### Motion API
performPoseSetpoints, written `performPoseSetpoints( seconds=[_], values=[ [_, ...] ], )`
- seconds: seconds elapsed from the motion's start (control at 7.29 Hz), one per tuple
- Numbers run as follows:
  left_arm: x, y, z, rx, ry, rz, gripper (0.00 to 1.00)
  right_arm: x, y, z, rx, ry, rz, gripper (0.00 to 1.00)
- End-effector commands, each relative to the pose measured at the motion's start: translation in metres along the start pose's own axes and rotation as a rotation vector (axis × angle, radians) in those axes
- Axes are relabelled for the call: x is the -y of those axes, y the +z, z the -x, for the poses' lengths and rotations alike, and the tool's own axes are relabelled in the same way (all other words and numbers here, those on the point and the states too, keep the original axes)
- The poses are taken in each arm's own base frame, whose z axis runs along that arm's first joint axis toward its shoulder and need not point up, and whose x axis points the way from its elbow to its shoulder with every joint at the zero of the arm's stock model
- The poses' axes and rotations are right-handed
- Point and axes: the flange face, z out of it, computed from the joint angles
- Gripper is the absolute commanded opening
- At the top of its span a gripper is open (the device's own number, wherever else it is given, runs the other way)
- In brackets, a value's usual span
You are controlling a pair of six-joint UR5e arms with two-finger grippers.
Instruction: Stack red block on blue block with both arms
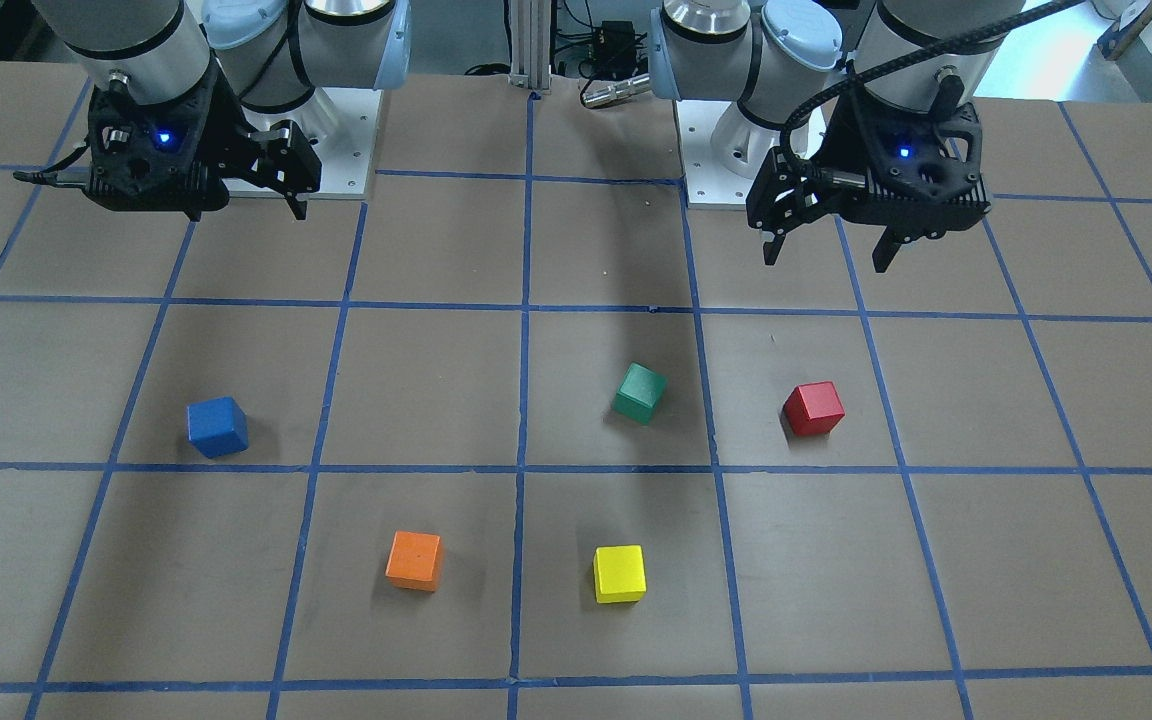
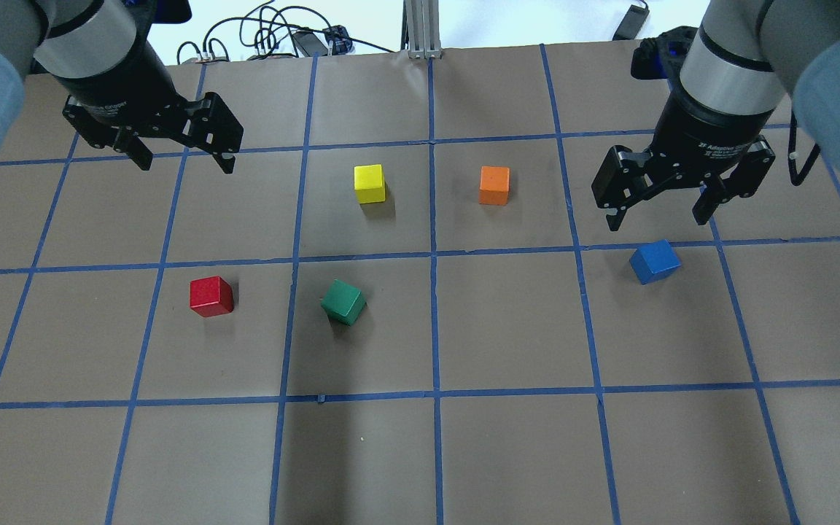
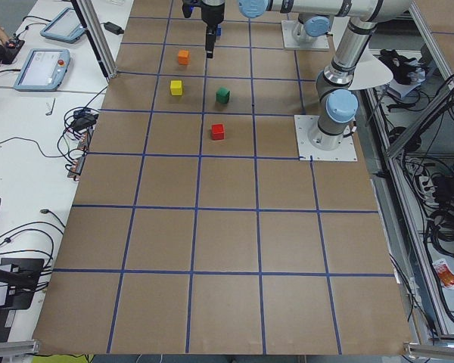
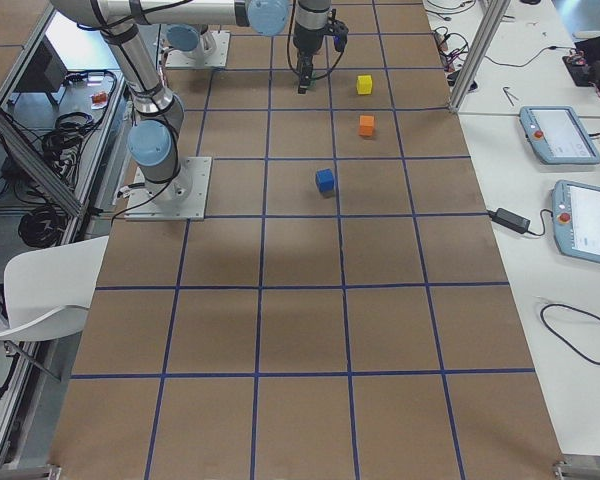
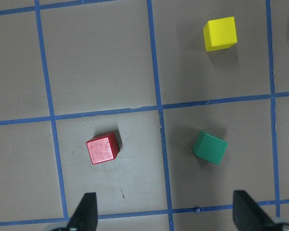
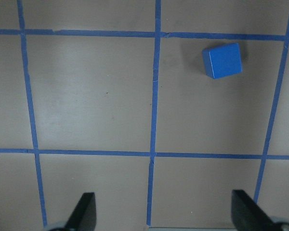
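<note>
Red block [image 2: 211,296] sits left on the surface [image 2: 507,328], near the green block [image 2: 343,302]; the blue block [image 2: 654,261] lies well apart on the right. Left hand [image 2: 187,166] and right hand [image 2: 658,222] hover wide, holding nothing. White lettering [image 2: 719,151] on the right wrist partly reads "2F Adaptive".

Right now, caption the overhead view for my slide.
Left gripper open near red block; right gripper open near blue block; nothing stacked.
</note>
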Motion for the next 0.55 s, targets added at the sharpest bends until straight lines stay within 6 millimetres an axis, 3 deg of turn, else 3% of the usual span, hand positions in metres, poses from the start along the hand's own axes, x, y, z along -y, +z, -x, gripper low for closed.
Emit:
performPoseSetpoints(
  seconds=[0.0,0.41],
  values=[
    [-0.0008,0.0002,0.0003,0.003,0.0,0.0,1.0,-0.0001,0.0003,-0.0001,-0.001,-0.002,0.001,1.0],
    [-0.0031,0.0063,-0.0001,0.009,0.005,0.014,1.0,0.0005,0.0009,-0.0001,-0.001,-0.002,0.003,1.0]
  ],
)
